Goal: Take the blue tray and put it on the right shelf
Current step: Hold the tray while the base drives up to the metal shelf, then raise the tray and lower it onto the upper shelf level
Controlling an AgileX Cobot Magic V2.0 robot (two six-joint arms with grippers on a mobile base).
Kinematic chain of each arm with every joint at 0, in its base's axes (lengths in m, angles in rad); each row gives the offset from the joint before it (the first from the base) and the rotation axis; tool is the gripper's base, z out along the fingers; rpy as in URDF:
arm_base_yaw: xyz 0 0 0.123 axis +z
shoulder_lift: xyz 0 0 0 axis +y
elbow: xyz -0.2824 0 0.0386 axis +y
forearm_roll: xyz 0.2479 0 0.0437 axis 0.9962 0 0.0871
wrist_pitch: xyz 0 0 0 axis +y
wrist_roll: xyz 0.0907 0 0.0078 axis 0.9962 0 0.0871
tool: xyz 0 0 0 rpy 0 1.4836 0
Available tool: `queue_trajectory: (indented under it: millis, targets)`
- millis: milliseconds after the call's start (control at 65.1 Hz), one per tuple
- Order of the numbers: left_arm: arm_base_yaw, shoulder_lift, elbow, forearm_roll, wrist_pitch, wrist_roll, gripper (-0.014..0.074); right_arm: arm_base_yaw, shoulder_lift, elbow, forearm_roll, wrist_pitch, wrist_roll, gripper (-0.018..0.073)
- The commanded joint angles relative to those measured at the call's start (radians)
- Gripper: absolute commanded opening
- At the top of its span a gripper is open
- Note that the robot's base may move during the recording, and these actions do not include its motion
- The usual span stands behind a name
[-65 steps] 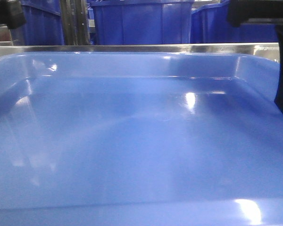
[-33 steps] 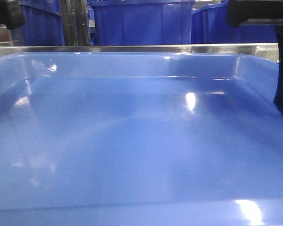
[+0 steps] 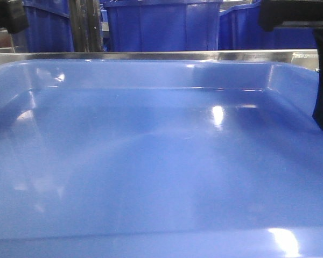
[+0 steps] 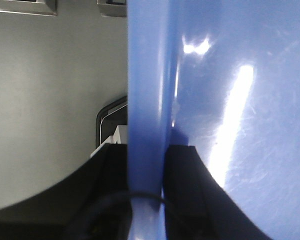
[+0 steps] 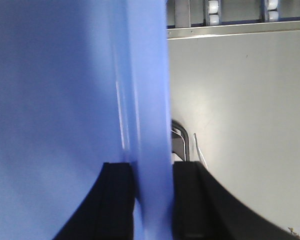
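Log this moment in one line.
blue tray: empty | left gripper: shut on rim | right gripper: shut on rim | right shelf: beyond far rim

You're working in a warehouse or stockroom: deep dark-blue plastic storage bins (image 3: 161,26) stand in a row behind a shiny stainless-steel rack shelf (image 3: 151,55), grey metal upright posts (image 3: 86,24) rise between them, and bare grey floor (image 5: 240,100) lies below.

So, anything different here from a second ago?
Nothing visibly changed. The blue tray stays in front of the right shelf, the left tool and right tool each stay shut on a side rim, and the dark blue bins behind sit as before.
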Motion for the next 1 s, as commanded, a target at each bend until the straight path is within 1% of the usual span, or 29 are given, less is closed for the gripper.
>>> queue_trajectory:
  millis: [0,507,615,722,784,845,984]
  targets:
    - [-0.003,-0.02,-0.022,0.01,0.004,-0.001,0.0034,-0.003,-0.028,-0.029,-0.026,-0.028,0.008,0.0265]
    - [-0.003,-0.02,-0.022,0.01,0.001,-0.001,0.0034,-0.003,-0.028,-0.029,-0.026,-0.031,0.008,0.0265]
    - [-0.003,-0.02,-0.022,0.023,-0.023,-0.001,0.0034,-0.003,-0.028,-0.029,-0.026,-0.037,0.008,0.0265]
    - [-0.003,-0.02,-0.022,0.04,-0.061,-0.001,0.0034,-0.003,-0.028,-0.029,-0.04,-0.085,0.008,0.0265]
    - [-0.003,-0.02,-0.037,0.037,-0.077,-0.001,0.0034,-0.003,-0.028,-0.035,-0.04,-0.101,0.004,0.0265]
    - [-0.003,-0.02,-0.061,0.036,-0.071,-0.001,0.0034,-0.003,-0.028,-0.057,-0.039,-0.087,0.002,0.0265]
    - [-0.003,-0.021,-0.151,0.042,-0.06,0.015,0.0034,-0.003,-0.028,-0.154,-0.042,-0.054,-0.038,0.0265]
